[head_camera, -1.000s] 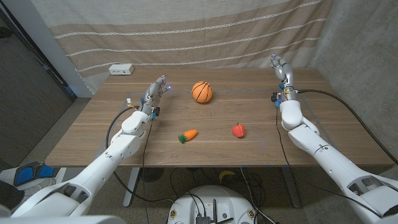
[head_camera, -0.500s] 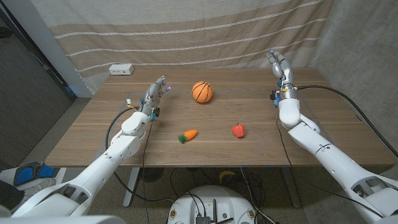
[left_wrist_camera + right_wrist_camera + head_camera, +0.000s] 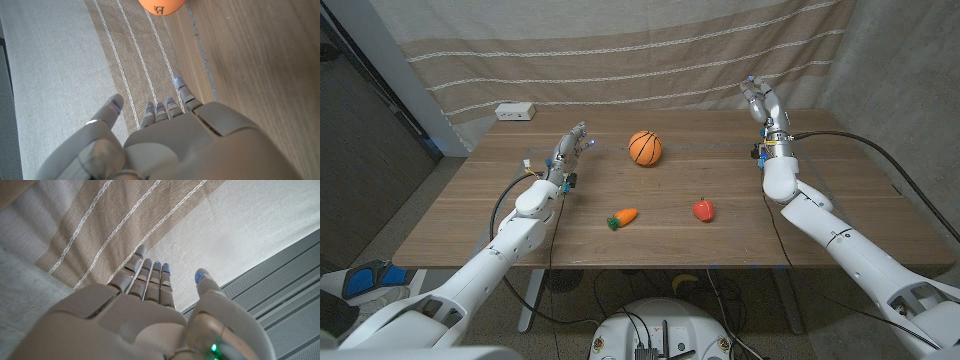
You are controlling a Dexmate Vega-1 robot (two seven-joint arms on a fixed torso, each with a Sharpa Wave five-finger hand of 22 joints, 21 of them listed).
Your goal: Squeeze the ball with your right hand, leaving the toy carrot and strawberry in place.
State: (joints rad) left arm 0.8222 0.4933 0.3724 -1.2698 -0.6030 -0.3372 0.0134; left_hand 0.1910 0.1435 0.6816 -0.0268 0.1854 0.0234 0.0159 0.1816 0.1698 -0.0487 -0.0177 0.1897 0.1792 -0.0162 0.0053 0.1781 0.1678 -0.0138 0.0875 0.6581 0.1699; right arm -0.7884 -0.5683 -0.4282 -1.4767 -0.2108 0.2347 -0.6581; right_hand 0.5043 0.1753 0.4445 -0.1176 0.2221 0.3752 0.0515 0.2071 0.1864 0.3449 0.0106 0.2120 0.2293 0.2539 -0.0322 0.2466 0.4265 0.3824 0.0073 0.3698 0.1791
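Note:
An orange basketball-patterned ball [image 3: 644, 147] sits on the wooden table [image 3: 840, 215] at the back middle; the left wrist view catches its edge [image 3: 161, 6]. Nearer the front lie a toy carrot [image 3: 622, 217] and, to its right, a red toy strawberry [image 3: 703, 209]. My right hand [image 3: 763, 103] is raised over the table's back right, well right of the ball, fingers apart and holding nothing [image 3: 150, 310]. My left hand [image 3: 570, 145] hangs open to the left of the ball, fingers stretched [image 3: 165, 130].
A white power strip [image 3: 514, 111] lies at the table's back left corner. A striped beige curtain [image 3: 620, 50] hangs right behind the table. A concrete wall stands to the right.
My right hand has drifted a little to the left and up toward the table's back edge. The left hand and the three toys have stayed put.

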